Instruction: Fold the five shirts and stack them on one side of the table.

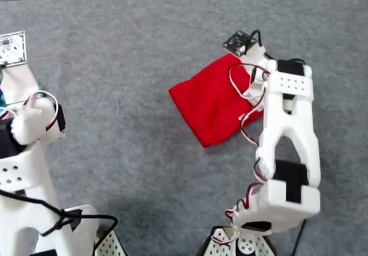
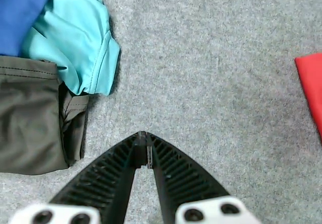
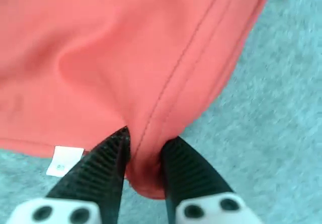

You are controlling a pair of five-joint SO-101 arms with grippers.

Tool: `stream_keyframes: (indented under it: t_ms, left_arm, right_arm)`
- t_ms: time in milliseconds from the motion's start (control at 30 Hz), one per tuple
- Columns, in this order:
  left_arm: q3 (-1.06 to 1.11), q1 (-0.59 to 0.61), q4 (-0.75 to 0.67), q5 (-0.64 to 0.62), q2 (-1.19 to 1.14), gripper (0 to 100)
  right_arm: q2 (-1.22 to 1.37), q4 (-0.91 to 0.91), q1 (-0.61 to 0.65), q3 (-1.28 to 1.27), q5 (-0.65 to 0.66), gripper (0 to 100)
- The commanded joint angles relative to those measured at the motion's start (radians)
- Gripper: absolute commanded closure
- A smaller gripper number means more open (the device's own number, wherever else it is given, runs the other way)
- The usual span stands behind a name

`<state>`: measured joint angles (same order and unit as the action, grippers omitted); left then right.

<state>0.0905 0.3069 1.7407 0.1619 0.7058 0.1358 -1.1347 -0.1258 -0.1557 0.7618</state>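
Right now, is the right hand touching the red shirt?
Touching. The right wrist view shows the right hand pinching a fold of the red shirt.

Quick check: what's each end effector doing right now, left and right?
Left end effector: closed, holding nothing.
Right end effector: closed on a fold of the red shirt.

The red shirt [image 1: 215, 103] lies folded into a rough rectangle, turned at an angle on the grey table on my right arm's side, and a bunched fold of its seamed edge sits pinched in my right gripper [image 3: 143, 144]. Well apart from it, three more shirts are piled together: a blue shirt [image 2: 22, 10] overlaps a crumpled turquoise shirt [image 2: 75, 38], which overlaps a folded olive-grey shirt [image 2: 27, 118].
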Motion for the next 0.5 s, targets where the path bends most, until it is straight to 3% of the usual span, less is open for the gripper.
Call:
stream_keyframes:
  t_ms: [0,267,467]
  left_arm:
    - [-0.002,0.009,-0.005,0.006,0.035,98]
    - [0.071,0.009,-0.006,0.015,0.068,98]
    - [0.115,0.009,-0.012,0.031,0.07,98]
  right_arm:
    - [0.076,0.015,-0.021,0.097,0.044,98.7]
    - [0.171,0.012,-0.051,0.183,-0.006,97.1]
    - [0.113,-0.071,-0.077,0.183,-0.112,66.8]
